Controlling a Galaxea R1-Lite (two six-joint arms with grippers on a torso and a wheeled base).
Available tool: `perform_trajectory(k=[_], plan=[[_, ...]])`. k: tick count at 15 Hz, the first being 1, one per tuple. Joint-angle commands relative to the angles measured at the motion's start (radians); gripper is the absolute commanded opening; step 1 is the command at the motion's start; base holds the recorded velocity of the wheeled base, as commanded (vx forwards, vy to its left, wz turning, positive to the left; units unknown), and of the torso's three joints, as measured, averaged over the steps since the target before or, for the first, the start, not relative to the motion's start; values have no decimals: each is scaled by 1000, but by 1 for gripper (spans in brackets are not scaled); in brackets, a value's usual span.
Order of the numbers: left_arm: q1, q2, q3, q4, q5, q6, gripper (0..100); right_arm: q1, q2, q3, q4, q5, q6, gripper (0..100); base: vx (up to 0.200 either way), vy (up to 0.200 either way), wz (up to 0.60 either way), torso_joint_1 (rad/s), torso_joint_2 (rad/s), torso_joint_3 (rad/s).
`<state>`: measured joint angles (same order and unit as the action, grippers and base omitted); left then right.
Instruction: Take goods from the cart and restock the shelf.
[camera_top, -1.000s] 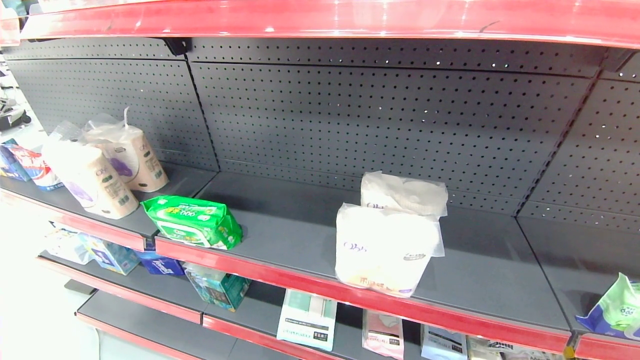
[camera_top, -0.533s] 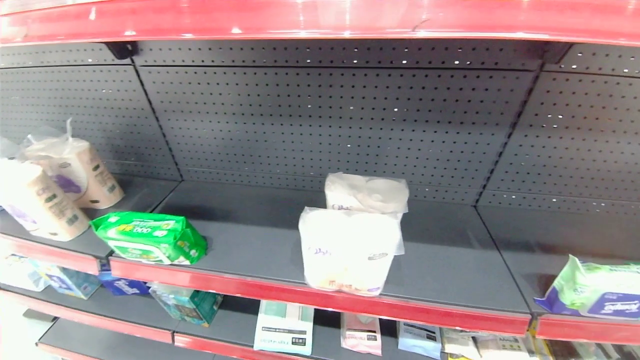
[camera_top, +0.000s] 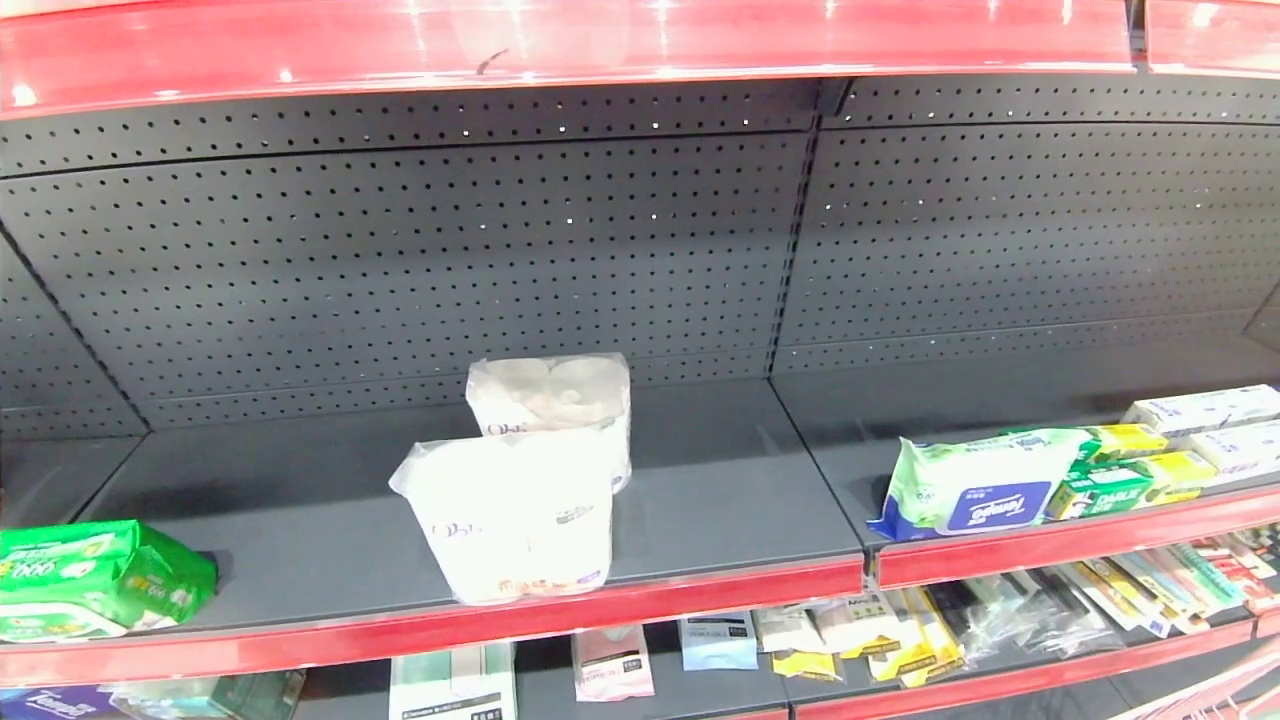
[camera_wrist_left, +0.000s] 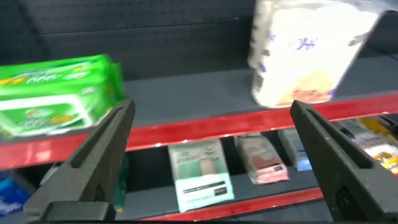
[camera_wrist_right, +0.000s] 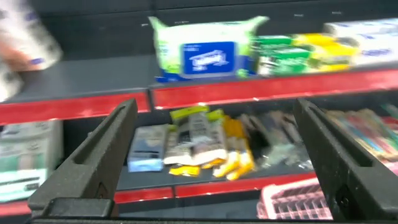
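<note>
A grey shelf (camera_top: 720, 500) with a red front edge holds two white tissue-roll packs (camera_top: 520, 510), one behind the other, near its middle. A green wipes pack (camera_top: 95, 580) lies at the left end. On the bay to the right lies a pale green wipes pack with a blue label (camera_top: 975, 485). My left gripper (camera_wrist_left: 211, 109) is open and holds nothing, in front of the shelf edge between the green pack (camera_wrist_left: 56, 93) and the white pack (camera_wrist_left: 305, 50). My right gripper (camera_wrist_right: 217, 106) is open and holds nothing, facing the blue-label pack (camera_wrist_right: 208, 53).
Green, yellow and white boxes (camera_top: 1170, 450) line the shelf's right end. The lower shelf (camera_top: 700, 690) carries small packets. A pink grid edge (camera_wrist_right: 298, 199) sits low on the right. A red-fronted shelf (camera_top: 560, 40) runs overhead.
The head camera has turned to the right, so all the goods sit farther left in the picture and the right bay has come into sight. Nothing on the shelf has moved.
</note>
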<state>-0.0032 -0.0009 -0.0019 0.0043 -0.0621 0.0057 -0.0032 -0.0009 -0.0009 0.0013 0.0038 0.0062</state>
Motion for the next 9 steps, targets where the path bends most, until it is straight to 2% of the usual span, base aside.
perform_trajectory(k=[1,2,3,4,5,6,7,8,9], plan=[[-1,1,-10,-1,-12,36,100,0,2,1,0,2,0,100,0,0,0,0,0,0],[-15,136,-168,10,-12,30,100,0,1,1,0,1,-2,100,0,0,0,0,0,0],[-17,466,-432,-10,13,-81,100,0,1,1,0,2,-2,100,0,0,0,0,0,0],[-14,571,-553,-30,25,-155,100,0,1,1,0,2,-2,100,0,0,0,0,0,0],[37,866,-837,-55,146,-228,100,0,1,1,0,4,-2,100,0,0,0,0,0,0],[92,957,-856,-55,251,-205,100,0,1,1,0,4,0,100,0,0,0,0,0,0],[95,984,-796,-56,309,-168,100,0,2,1,0,4,0,100,0,0,0,0,0,0],[89,964,-701,-59,281,-148,100,0,1,1,0,4,0,100,0,0,0,0,0,0],[89,961,-695,-59,278,-148,100,0,1,1,0,4,0,100,0,0,0,0,0,0]])
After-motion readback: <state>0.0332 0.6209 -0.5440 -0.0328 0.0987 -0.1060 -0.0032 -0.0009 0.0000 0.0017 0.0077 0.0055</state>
